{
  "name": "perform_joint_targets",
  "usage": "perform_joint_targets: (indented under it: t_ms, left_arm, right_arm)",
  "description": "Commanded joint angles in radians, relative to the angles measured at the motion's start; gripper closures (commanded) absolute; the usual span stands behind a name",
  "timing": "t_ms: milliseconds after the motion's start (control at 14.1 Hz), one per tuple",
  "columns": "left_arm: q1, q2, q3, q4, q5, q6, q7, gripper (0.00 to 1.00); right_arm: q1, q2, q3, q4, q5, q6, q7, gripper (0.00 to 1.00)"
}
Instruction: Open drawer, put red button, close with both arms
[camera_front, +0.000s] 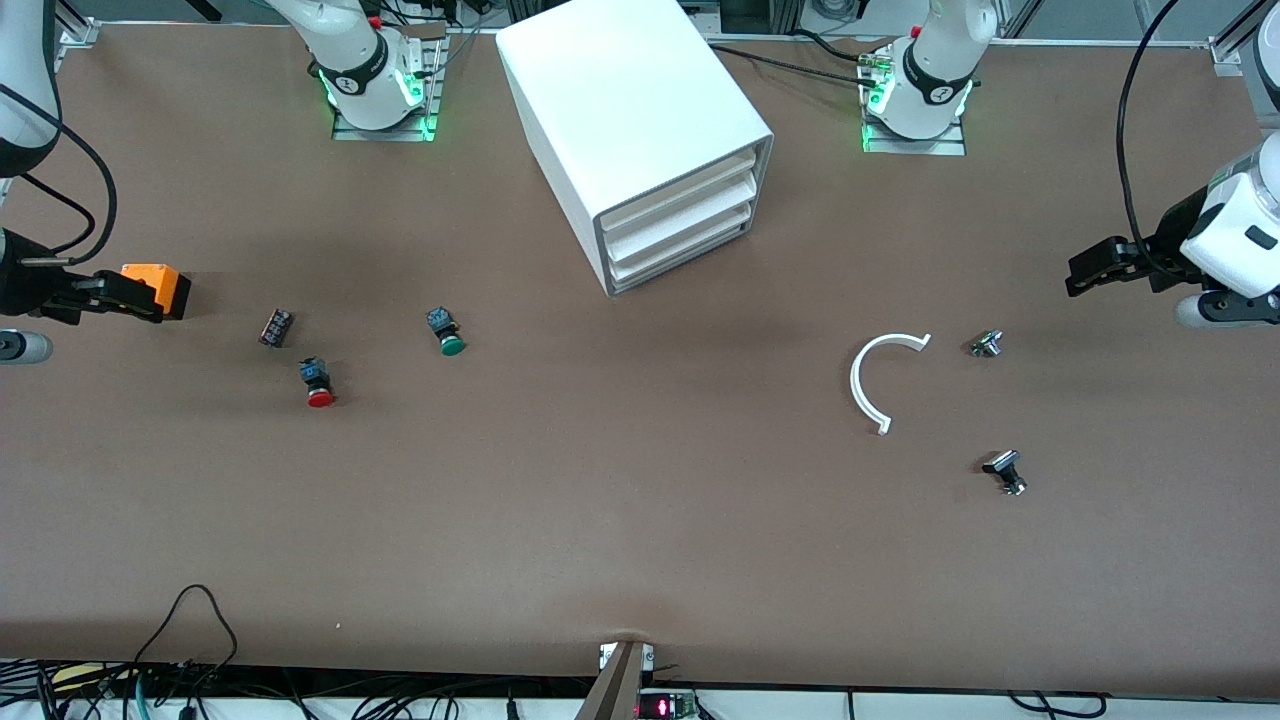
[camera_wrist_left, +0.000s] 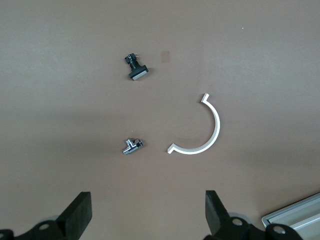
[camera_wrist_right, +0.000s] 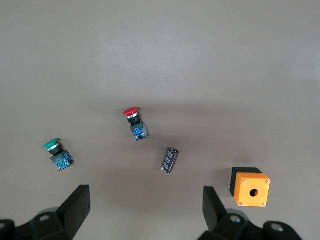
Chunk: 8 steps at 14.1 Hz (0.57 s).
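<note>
The white cabinet (camera_front: 640, 120) stands at the table's middle, near the arms' bases. Its middle drawer (camera_front: 690, 215) is shut, flush with the top and bottom ones. The red button (camera_front: 319, 383) lies on its side on the table toward the right arm's end; it also shows in the right wrist view (camera_wrist_right: 135, 122). My right gripper (camera_front: 135, 298) hangs open and empty over the table beside the orange box; its open jaws show in the right wrist view (camera_wrist_right: 145, 212). My left gripper (camera_front: 1085, 272) is open and empty over the left arm's end of the table, as its wrist view (camera_wrist_left: 148, 215) shows.
An orange box (camera_front: 155, 288), a dark cylinder (camera_front: 277, 327) and a green button (camera_front: 447, 332) lie near the red button. A white curved strip (camera_front: 880, 380) and two small metal parts (camera_front: 986, 344) (camera_front: 1006, 472) lie toward the left arm's end.
</note>
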Motion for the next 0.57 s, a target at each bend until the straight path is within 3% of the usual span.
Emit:
perform_joint_targets:
  t_ms: [0, 496]
  left_arm:
    - [0.003, 0.007, 0.003, 0.024, -0.018, -0.021, 0.024, 0.0]
    - [0.003, 0.007, 0.003, 0.026, -0.026, -0.026, 0.024, 0.0]
  right_arm:
    - [-0.009, 0.004, 0.003, 0.006, 0.015, -0.012, -0.022, 0.0]
    - [-0.009, 0.007, 0.003, 0.006, 0.015, -0.01, -0.023, 0.0]
